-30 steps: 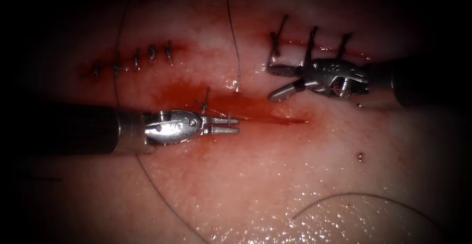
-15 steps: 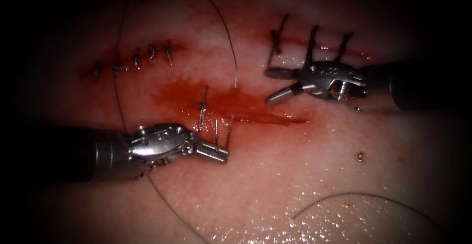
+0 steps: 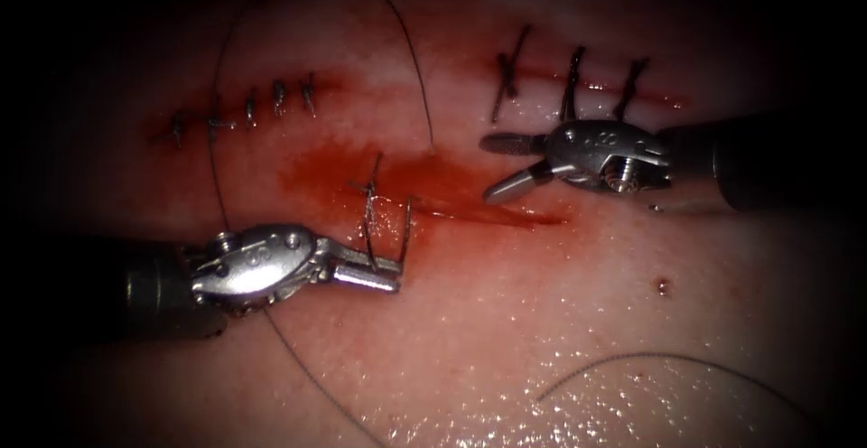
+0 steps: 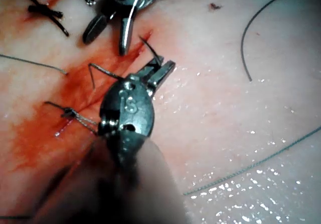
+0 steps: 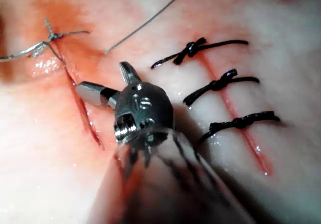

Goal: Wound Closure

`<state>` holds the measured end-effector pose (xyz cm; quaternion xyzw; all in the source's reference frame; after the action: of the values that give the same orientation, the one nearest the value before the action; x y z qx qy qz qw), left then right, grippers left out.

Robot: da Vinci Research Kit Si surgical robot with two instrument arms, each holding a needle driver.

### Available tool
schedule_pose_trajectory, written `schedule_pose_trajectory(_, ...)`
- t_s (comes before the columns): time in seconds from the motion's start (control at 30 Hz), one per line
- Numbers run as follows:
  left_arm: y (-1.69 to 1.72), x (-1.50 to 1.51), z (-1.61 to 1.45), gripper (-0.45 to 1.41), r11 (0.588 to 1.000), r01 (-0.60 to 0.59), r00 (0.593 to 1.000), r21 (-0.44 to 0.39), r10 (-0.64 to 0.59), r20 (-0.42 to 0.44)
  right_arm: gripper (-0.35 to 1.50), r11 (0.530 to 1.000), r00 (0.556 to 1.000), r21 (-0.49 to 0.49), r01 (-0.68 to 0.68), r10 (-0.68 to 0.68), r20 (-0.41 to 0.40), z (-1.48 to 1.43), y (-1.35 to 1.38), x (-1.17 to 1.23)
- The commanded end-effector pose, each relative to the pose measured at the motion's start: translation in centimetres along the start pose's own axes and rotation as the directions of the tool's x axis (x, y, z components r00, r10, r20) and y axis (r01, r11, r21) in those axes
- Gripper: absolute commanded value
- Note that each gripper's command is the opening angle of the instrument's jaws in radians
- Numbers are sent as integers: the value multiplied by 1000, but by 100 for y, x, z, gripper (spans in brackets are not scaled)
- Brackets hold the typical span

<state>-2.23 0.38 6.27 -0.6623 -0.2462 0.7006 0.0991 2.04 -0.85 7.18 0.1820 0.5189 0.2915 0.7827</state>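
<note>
Right now my left tool (image 3: 384,275) grips the needle (image 3: 406,229) around mid-curve, just below the open cut (image 3: 488,213); its tip looks free of the tissue (image 3: 542,340). My right tool (image 3: 501,166) gapes empty. Loose hold could let it twist.

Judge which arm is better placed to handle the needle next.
Probably left: the left tool is shut on the needle, seemingly mid-curve and out of the tissue, just below the cut. The right tool is open, empty, near the cut's right end.
</note>
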Motion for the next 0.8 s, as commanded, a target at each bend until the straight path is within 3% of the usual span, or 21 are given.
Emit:
schedule_pose_trajectory(0.03,-4,0,4,-45,998,-61,998,30,61,6,108,1000,1000,14,2,-2,-3,6,-8,-7)
schedule_pose_trajectory(0.13,-21,23,-4,-45,973,-197,980,121,195,22,99,999,1000,34,-14,14,-1,6,-15,-6)
schedule_pose_trajectory(0.57,-44,82,-24,-45,882,-368,927,293,373,42,94,995,997,64,-72,72,1,8,-18,-10)
schedule_pose_trajectory(0.73,-25,65,-10,-45,846,-437,897,305,434,82,84,973,975,66,-221,222,-4,0,-19,-5)
schedule_pose_trajectory(0.8,-12,41,1,-45,822,-481,876,307,469,117,108,929,929,70,-364,367,-37,-6,-21,4)
